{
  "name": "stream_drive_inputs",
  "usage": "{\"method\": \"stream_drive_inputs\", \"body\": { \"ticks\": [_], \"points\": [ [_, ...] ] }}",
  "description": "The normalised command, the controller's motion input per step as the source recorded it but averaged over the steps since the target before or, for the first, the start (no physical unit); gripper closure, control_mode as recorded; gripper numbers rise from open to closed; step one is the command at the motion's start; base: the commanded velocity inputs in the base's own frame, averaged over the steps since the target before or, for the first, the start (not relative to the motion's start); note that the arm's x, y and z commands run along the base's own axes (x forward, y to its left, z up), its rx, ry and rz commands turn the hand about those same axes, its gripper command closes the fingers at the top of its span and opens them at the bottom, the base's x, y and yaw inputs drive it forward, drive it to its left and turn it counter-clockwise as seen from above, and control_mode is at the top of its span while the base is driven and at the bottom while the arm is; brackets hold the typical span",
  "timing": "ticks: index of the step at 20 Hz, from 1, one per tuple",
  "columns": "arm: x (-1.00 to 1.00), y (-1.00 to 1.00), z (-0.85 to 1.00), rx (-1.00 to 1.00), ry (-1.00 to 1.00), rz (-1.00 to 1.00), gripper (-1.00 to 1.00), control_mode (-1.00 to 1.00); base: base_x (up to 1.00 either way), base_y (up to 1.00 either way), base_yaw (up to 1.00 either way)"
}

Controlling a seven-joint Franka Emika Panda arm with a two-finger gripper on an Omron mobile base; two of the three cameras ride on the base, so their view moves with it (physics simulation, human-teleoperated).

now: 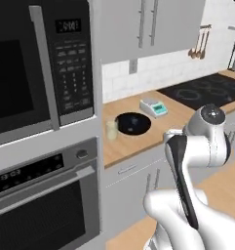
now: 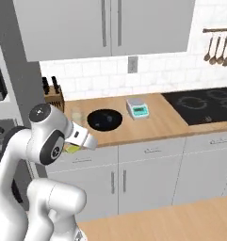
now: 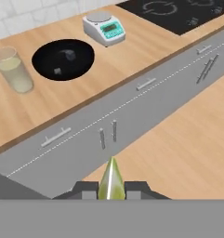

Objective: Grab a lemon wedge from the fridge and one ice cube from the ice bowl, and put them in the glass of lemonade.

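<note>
Lemon wedge point(image 3: 110, 180), a small yellow-green sliver with a pale edge, stands pinched between the two dark finger tips of the claw point(image 3: 110, 188), which is nearly shut on it; from the right base camera the same yellow piece point(image 2: 72, 149) peeps out under the white hand, which hangs in front of the grey drawer fronts point(image 3: 146, 83), short of the desk's front edge. The step in hand, as I judge it, is carrying the wedge to the drink, so the grip should stay as tight as it is while the arm lifts the wedge above the wooden desk point(image 3: 146, 51) and over the front edge towards its left end. Just beyond that edge, near the left end, stands the glass of lemonade point(image 3: 13, 69), a small clear tumbler with pale yellow-green liquid, upright and just beside the ice bowl point(image 3: 62, 59), a wide, low, round black bowl with a couple of small grey cubes in it. The mouth of the glass is narrow, so the wedge should be brought squarely over it and let go low, lest it bounce off the rim or fall into the bowl. Farther back and to the right of the bowl sits a grey kitchen scale with a teal display point(image 3: 104, 29), and beyond it the black cooktop point(image 3: 178, 14) at the desk's far right.
</note>
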Motion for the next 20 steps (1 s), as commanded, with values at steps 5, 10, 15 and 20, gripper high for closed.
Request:
{"method": "stream_drive_inputs", "body": {
  "ticks": [5, 10, 15, 20],
  "points": [
    [0.0, 0.0, 0.0, 0.0, 0.0, 0.0, 1.0, 1.0, 1.0, -0.24, 0.47],
    [0.0, 0.0, 0.0, 0.0, 0.0, 0.0, 1.0, 1.0, 0.69, -0.61, 0.46],
    [0.0, 0.0, 0.0, 0.0, 0.0, 0.0, 1.0, 1.0, 0.78, -0.71, 0.38],
    [0.0, 0.0, 0.0, 0.0, 0.0, 0.0, 1.0, 1.0, 0.37, -0.41, 0.27]
  ]
}}
